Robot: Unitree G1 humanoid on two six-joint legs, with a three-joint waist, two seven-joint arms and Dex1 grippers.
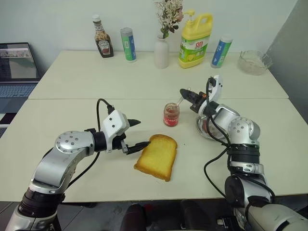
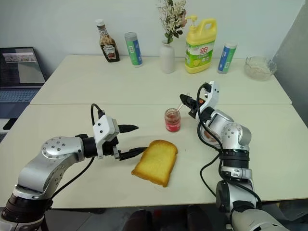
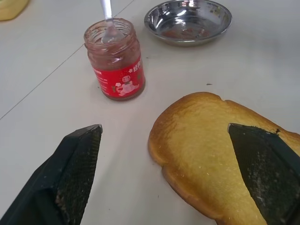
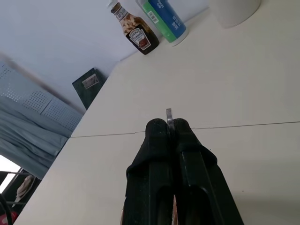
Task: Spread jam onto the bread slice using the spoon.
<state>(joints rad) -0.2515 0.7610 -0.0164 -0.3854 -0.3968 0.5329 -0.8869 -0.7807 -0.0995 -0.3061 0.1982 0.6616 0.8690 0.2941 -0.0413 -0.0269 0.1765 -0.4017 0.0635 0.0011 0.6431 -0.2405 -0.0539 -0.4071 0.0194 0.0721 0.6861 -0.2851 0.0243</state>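
Observation:
The bread slice (image 1: 158, 156) lies flat on the near table, golden with a tan crust. My left gripper (image 1: 137, 134) stands open at its left top corner; one finger (image 3: 262, 168) reaches over the bread's edge, the other (image 3: 77, 168) over bare table. The jam jar (image 1: 171, 114) stands just beyond the bread, lid off. My right gripper (image 1: 183, 92) hangs above and right of the jar, shut on the spoon (image 1: 178, 102) by its handle. The spoon slants down into the jar, with its bowl (image 3: 108, 29) inside the rim.
A round steel dish (image 3: 187, 21) sits right of the jar, partly behind my right arm. Along the far edge stand a ketchup bottle (image 1: 102, 43), a green can (image 1: 128, 44), a vase (image 1: 161, 52), a yellow detergent bottle (image 1: 195, 41), a blue can (image 1: 221, 50) and a glass bowl (image 1: 255, 61). A laptop (image 1: 17, 67) is at far left.

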